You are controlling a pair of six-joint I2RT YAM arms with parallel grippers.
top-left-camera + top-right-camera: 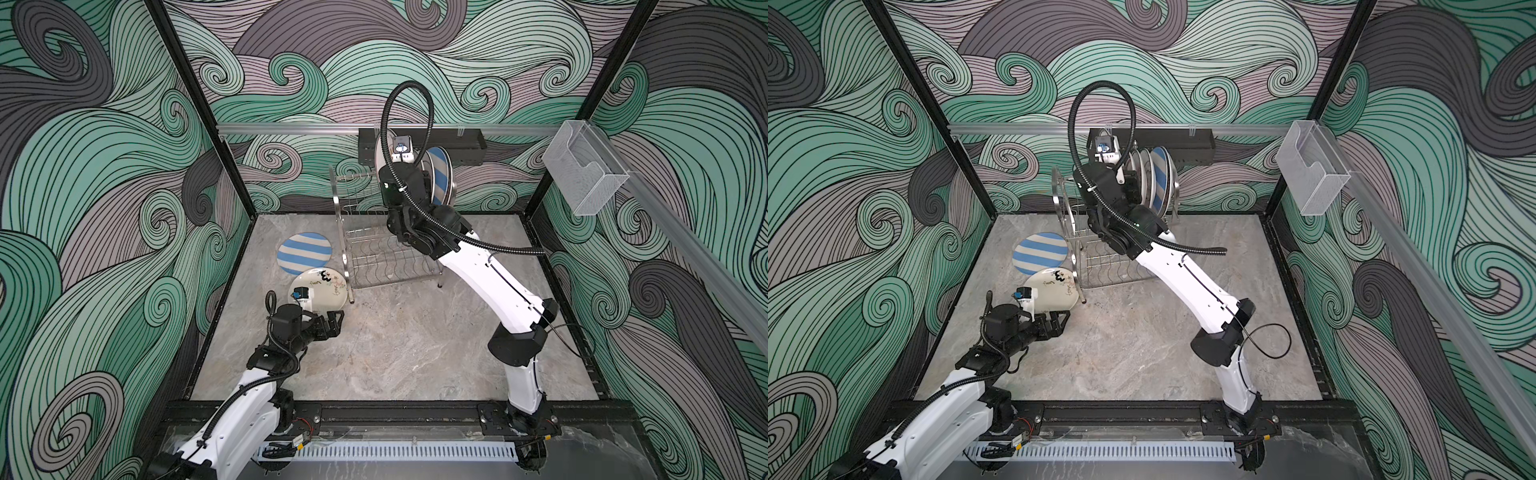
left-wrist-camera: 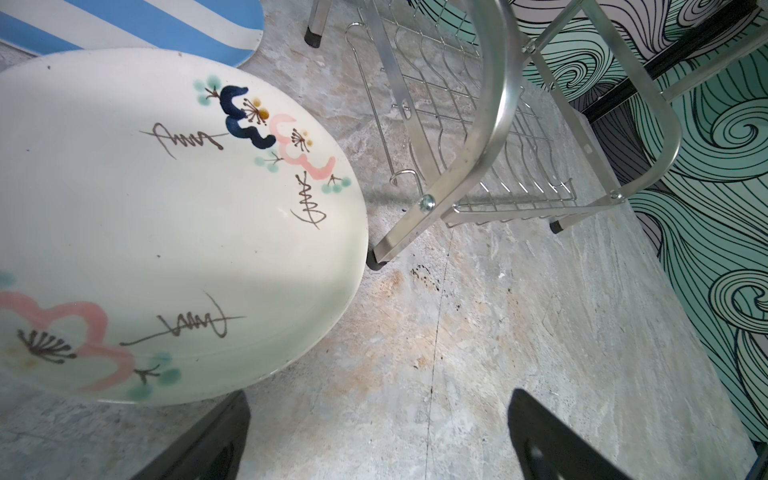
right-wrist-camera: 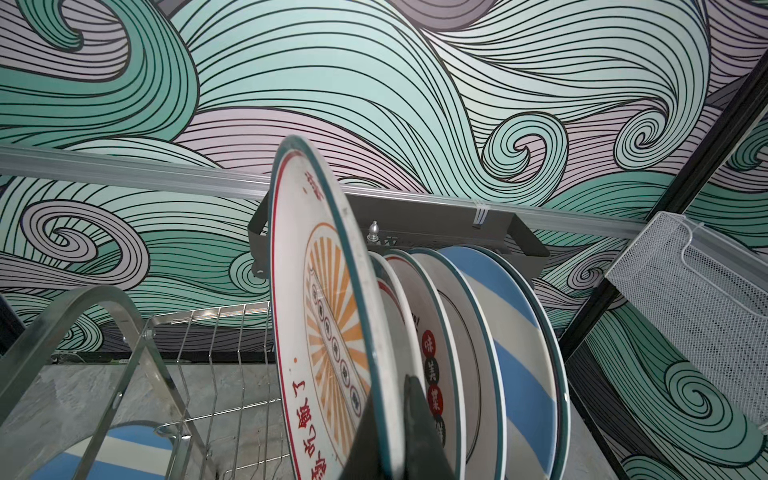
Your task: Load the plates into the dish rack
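The right fingers (image 3: pixel 419 428) are pressed onto the rim of the sunburst plate (image 3: pixel 328 332), pinching it edge-on and upright over the upper shelf of the dish rack (image 1: pixel 374 257). Whether its lower edge sits in a slot I cannot tell from where I stand. Just behind it a row of other plates stands on edge on that shelf, packed close together, with a characters plate (image 3: pixel 432 374) among them and a blue-striped plate (image 3: pixel 519 353) at the far end. Over on the other side, the left fingers (image 2: pixel 540 436) are spread wide, low over the marbled counter (image 2: pixel 457 332) and just beside the near rim of a cream flowered plate (image 2: pixel 166 228). That plate lies on the counter with its rim right by the rack's front leg. Its far edge overlaps a second striped plate (image 1: pixel 302 252), which lies flat beside the rack's left end.
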